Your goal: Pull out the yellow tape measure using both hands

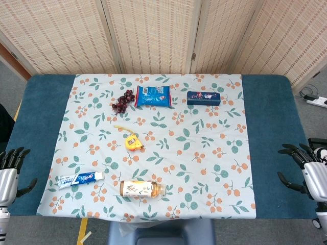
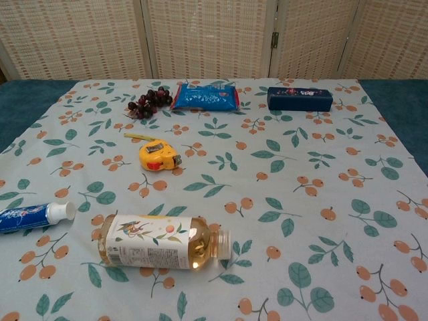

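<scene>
The yellow tape measure lies on the floral cloth, left of centre, with a short yellow strap or tape end trailing toward the far left. My left hand hangs at the table's left edge, fingers spread and empty, well away from the tape measure. At the right edge my right hand is likewise spread and holds nothing. Neither hand appears in the chest view.
A tea bottle lies on its side near the front. A toothpaste tube lies front left. At the back are dark grapes, a blue snack bag and a dark blue box.
</scene>
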